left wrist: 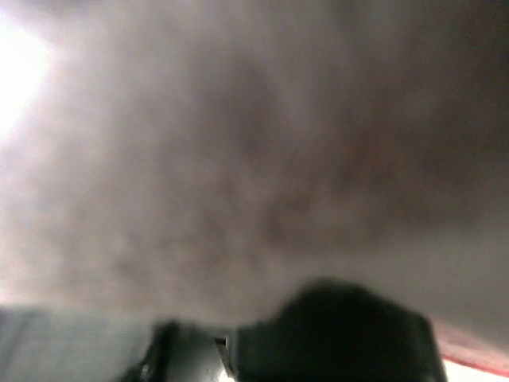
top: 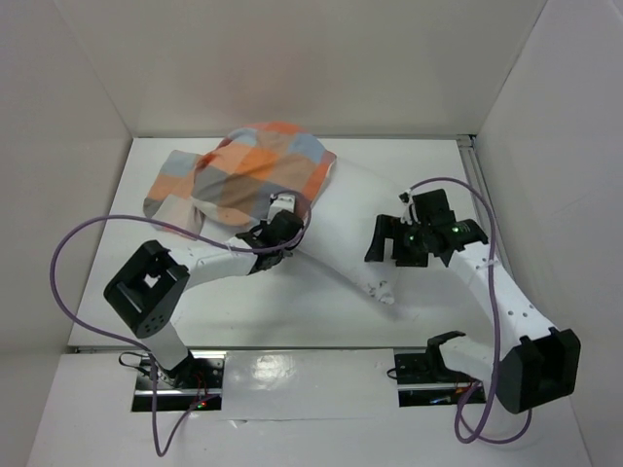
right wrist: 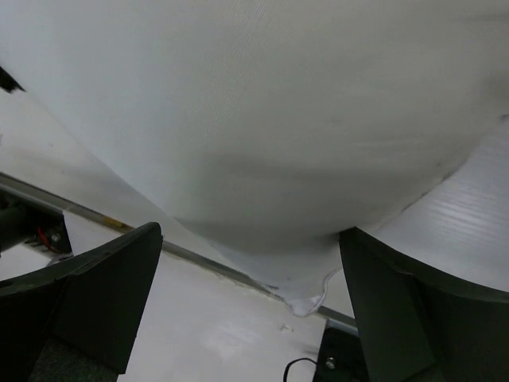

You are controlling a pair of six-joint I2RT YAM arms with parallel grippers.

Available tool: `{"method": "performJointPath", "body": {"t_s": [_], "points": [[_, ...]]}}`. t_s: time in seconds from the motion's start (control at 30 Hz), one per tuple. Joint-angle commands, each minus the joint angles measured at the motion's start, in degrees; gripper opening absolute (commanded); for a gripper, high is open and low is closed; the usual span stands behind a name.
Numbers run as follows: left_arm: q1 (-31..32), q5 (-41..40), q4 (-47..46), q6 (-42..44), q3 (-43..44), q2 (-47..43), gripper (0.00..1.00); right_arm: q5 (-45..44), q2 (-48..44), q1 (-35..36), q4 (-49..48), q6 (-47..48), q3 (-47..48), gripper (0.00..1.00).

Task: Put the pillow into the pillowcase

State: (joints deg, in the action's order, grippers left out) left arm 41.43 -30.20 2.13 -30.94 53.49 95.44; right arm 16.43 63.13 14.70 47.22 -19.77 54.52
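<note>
White pillow point(top: 350, 229) is lying diagonally across the surface point(top: 243, 302). Its far-left end is tucked under or into the orange, grey-blue and cream checked pillowcase point(top: 255, 170), which is bunched up near the back wall. The near-right corner is bare and points toward the front edge.

The left tool point(top: 282, 229) sits right at the pillowcase's near hem, where the checked cloth meets the white cushion. It's pinched closed. Honestly can't tell which layer it's got, if any. Its wrist cam is just a brownish-grey blur of fabric pressed against the lens, with one dark finger point(left wrist: 342, 334) at the bottom.

The right tool point(top: 389, 241) is just beside the pillow's right edge, close to its near-right corner. Its jaws are spread as wide as they go and they're holding nothing. From that wrist cam the pillow point(right wrist: 254, 119) bulges big and white over the gap, with a seamed corner drooping down between the two dark fingers point(right wrist: 103, 294). Neither finger seems to be pressing into it.
</note>
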Motion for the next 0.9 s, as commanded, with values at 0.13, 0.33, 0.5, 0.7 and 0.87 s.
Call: {"method": "performJointPath", "body": {"t_s": [0.13,0.33,0.5,0.7,0.87], "points": [[4.3,4.5,2.8,4.6,10.8,-3.9,0.0,10.0,7.3,5.6,-16.7,-3.2,-3.5,0.35],[17.8,27.6,11.6,8.3,36.3,2.5,0.0,7.7,16.7,6.8,-27.2,-10.0,5.9,0.0],[17.7,38.0,11.6,9.5,42.4,-0.6,0.0,7.7,18.0,2.9,-29.2,-11.3,8.1,0.0],[9.1,40.6,14.7,9.5,43.1,-1.4,0.0,4.9,13.7,2.4,-26.9,-11.3,8.0,0.0],[5.9,40.0,24.6,10.0,48.9,-4.7,0.0,0.2,4.9,2.4,-15.4,-3.8,14.0,0.0]]}}
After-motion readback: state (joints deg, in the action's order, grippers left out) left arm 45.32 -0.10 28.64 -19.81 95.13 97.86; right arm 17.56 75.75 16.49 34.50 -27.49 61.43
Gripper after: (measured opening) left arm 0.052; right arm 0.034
